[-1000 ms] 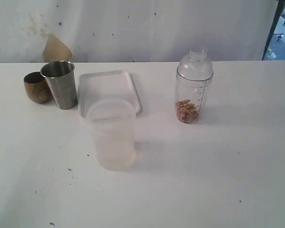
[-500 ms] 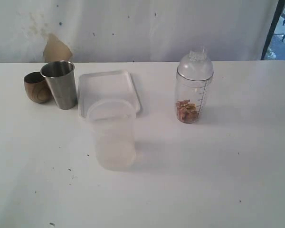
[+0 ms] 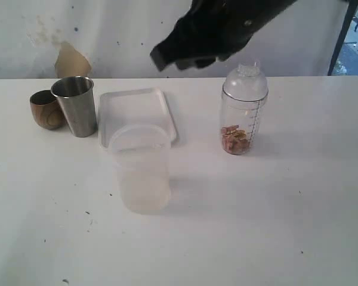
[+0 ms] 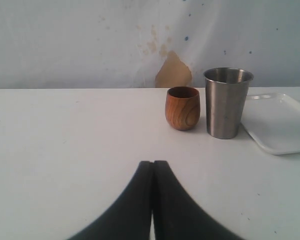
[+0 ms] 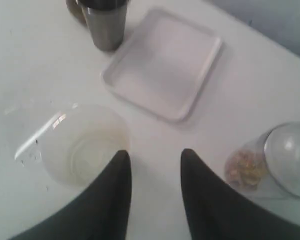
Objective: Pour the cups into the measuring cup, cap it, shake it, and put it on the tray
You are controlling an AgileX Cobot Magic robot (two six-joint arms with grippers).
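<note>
Bits (image 3: 234, 140) of brown stuff are seen at the bottom of the measuring cup (image 3: 244, 113). This cup is stood upright on the table (image 3: 274, 226), to the right of the tray (image 3: 137, 104) and well apart from it. A clear round lid (image 3: 245, 80) is set on its top.

The right gripper (image 5: 154, 152) is held up over the table, and its fingers are spread apart with only bare table seen between them. From its own camera, the tray is seen past the fingertips. The measuring cup is seen off to one side of them and the tumbler (image 3: 141, 173) to the other side. Neither one is touched. From the outside camera, this arm is seen as a dark blur high above the tray's back right corner.

The tumbler is stood in front of the tray, by its near edge. The steel cup (image 3: 75, 106) is stood just left of the tray, and the wooden cup (image 3: 46, 109) just left of that.

The left gripper (image 4: 152, 162) is pressed together, with nothing held. The tray and both cups are seen ahead of it, well apart from it.
</note>
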